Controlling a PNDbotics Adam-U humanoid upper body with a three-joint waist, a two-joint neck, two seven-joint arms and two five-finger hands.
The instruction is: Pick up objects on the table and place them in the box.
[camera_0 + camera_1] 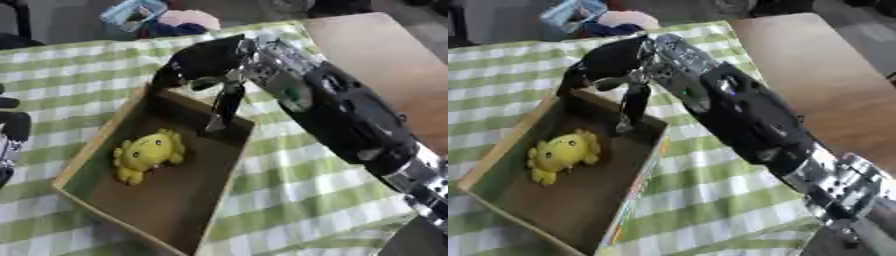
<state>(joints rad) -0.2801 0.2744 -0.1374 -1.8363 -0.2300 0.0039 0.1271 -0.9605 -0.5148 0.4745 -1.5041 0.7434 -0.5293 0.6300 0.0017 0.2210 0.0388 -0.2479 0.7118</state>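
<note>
the right hand [206, 62] covers the far corner of the box [87, 150], so the rim there cannot be seen; its fingers hold nothing; the yellow toy [147, 155] is soft-edged, its face only dark dots; the left hand [10, 135] is cut by the left edge, only dark parts showing; the bluish clutter [131, 12] past the table is cropped and unreadable.

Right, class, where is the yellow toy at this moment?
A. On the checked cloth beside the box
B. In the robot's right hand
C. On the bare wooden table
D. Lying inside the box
D: the yellow toy lies on the floor of the box, with the right hand above the box's far end and apart from it.
</note>
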